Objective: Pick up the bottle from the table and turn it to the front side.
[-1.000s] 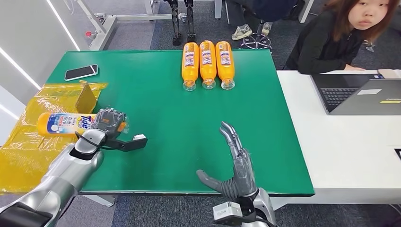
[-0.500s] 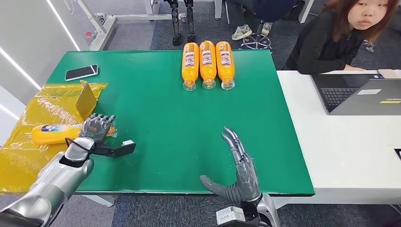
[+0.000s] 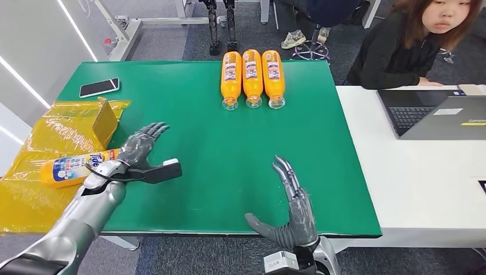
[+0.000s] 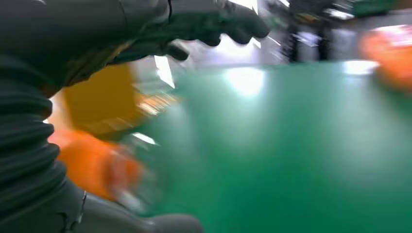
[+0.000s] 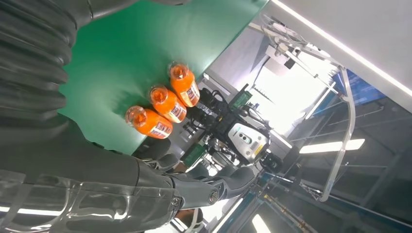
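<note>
Left hand (image 3: 140, 150) hovers over the green surface (image 3: 218, 160) near its left edge, fingers spread apart and holding nothing. The bottle (image 3: 77, 167), orange with a blue and white label, lies on its side on a yellow plastic sheet (image 3: 34, 189) just beside that hand, its near end at the wrist; whether they touch cannot be told. Right hand (image 3: 292, 200) stands at the front edge of the surface, fingers extended, thumb out to the side, holding nothing.

Surface layout: three orange bottles (image 3: 252, 77) lie side by side, touching, near the far edge. A phone (image 3: 98, 87) lies at the far left corner. A yellow flap (image 3: 105, 120) of the sheet stands up beside the left edge. The middle of the green surface between the two hands is bare.

Room: a white desk (image 3: 412, 172) adjoins the right edge and carries a laptop (image 3: 435, 114); a person (image 3: 412, 46) sits behind it. Grey floor (image 3: 166, 40) lies beyond the far edge.
</note>
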Tool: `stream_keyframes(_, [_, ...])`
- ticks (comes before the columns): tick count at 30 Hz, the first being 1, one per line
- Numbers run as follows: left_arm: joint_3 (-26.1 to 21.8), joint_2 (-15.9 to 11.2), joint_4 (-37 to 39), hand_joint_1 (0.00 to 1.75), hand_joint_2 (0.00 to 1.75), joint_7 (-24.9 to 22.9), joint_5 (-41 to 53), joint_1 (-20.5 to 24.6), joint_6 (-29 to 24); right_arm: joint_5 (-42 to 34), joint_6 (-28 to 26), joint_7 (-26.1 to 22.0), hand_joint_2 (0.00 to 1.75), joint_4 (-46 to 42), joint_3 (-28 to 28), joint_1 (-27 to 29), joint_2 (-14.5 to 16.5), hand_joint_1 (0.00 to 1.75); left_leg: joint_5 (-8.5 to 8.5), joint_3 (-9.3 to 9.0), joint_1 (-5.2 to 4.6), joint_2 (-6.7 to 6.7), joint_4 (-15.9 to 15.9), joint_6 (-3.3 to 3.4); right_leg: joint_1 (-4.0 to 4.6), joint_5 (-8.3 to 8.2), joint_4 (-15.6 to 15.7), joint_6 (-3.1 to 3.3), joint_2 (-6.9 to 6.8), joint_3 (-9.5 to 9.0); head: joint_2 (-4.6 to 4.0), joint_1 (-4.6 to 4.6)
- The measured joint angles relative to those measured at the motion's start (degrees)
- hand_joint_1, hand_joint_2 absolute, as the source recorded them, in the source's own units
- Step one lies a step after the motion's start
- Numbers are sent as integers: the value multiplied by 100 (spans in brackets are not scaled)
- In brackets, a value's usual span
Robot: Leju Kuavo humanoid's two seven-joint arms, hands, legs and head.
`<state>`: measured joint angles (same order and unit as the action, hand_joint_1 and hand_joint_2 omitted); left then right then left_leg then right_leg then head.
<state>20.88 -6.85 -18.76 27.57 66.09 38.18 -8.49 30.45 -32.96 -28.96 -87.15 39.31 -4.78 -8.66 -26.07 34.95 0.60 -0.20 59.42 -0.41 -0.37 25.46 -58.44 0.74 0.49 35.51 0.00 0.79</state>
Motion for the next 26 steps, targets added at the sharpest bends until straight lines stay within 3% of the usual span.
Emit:
stream_keyframes(2, [-130, 205, -241, 0, 175, 628, -568, -95, 550, 10, -28, -1, 175, 1, -23, 4, 0, 0, -2, 0, -1, 2, 0, 2, -1, 0, 1, 0, 3, -1, 0, 2])
stream_keyframes(5, [7, 364, -952, 0, 175, 1108, -2086, -344, 1796, -13, -72, -10, 175, 1, -80, 42, -1, 0, -5, -1, -1, 13, 1, 4, -3, 0, 3, -1, 12, 2, 0, -1])
stream_keyframes(7, [291, 388, -1525, 0, 175, 1237, -3259, -488, 2420, -39, -116, -28, 175, -1, -134, 85, -3, 0, -6, 1, 0, 5, 2, 5, -3, 1, 3, -2, 5, 2, 0, 0])
stream_keyframes(10, [837, 377, -2312, 0, 175, 1271, -4640, -599, 2841, -67, -185, -60, 175, -39, -230, 153, -15, 0, -6, 2, 0, -1, 0, 5, -3, 2, 3, -3, 0, 1, 0, 0])
stream_keyframes(16, [1386, 575, -3384, 0, 175, 1273, -6064, -862, 2852, -180, -291, -106, 175, -304, -435, 269, -37, 0, -6, 0, 0, 2, 0, 5, -3, 2, 3, -3, 1, 0, 0, 1])
stream_keyframes(22, [1474, 799, -3927, 0, 175, 1273, -6170, -1182, 2399, -143, -292, -100, 175, -514, -564, 362, -27, 0, -7, 0, 0, 3, 0, 7, -3, 2, 4, -4, 2, -2, 0, 0])
stream_keyframes(26, [1514, 1040, -4788, 0, 175, 1273, -6328, -1821, 1711, -128, -347, -177, 175, -656, -832, 522, 54, 0, -13, 0, 0, 3, 0, 14, -3, 5, 5, -6, 2, -1, 0, 1])
